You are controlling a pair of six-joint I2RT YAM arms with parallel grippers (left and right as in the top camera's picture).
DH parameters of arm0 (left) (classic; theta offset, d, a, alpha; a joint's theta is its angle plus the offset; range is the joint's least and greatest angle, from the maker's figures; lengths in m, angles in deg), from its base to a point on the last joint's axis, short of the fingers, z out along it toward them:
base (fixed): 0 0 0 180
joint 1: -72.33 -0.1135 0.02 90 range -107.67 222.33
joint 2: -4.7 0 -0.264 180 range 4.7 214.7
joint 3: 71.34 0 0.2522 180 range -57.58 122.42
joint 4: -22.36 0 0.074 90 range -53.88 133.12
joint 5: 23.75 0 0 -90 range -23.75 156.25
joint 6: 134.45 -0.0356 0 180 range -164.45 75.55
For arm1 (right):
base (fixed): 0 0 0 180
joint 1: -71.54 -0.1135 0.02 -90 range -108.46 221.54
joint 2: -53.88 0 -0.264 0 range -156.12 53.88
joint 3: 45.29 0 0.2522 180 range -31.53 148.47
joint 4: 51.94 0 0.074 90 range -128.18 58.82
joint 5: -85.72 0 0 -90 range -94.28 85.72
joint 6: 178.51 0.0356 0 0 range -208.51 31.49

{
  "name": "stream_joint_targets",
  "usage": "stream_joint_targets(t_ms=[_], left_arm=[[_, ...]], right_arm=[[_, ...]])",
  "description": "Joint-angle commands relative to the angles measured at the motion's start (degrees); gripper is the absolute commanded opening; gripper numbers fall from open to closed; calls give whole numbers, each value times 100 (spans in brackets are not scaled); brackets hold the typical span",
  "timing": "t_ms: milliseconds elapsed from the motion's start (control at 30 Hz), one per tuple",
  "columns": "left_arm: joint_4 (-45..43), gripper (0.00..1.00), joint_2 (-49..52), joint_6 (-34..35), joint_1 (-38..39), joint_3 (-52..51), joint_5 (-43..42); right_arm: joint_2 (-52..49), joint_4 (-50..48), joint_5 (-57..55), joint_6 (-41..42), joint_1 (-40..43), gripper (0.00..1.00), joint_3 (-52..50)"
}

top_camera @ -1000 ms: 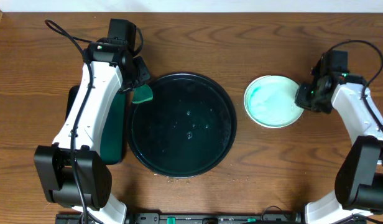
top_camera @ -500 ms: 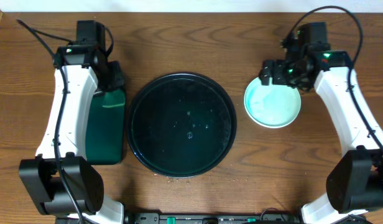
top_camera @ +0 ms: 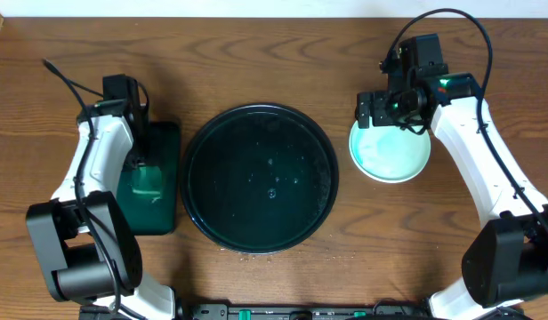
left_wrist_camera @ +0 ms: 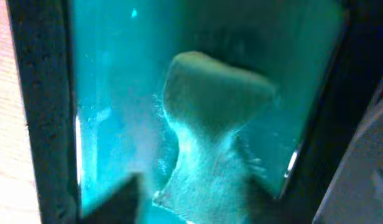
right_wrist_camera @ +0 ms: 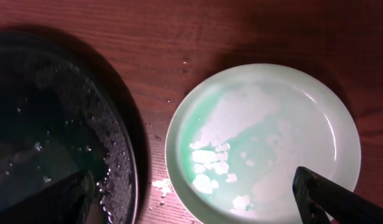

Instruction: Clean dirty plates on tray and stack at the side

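Mint plate (right_wrist_camera: 266, 149) beneath right tool (right_wrist_camera: 191, 190)

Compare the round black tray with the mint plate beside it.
The black tray is dark and far wider; the mint plate is pale and small. The tray holds only scattered droplets; the plate shows whitish and green streaks. The tray lies uncovered mid-table; the plate has the open right tool above its far edge. Both are round, rimmed and rest on the wooden table.
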Motion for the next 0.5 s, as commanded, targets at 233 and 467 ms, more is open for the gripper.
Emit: stream_joint_targets(t_ms=[233, 467], left_arm=[[17, 72, 11, -190, -28, 4, 671], [17, 72, 11, -190, -28, 4, 671]], right_arm=[[267, 162, -28, -177, -46, 99, 269], [1298, 586, -35, -179, -44, 99, 981]])
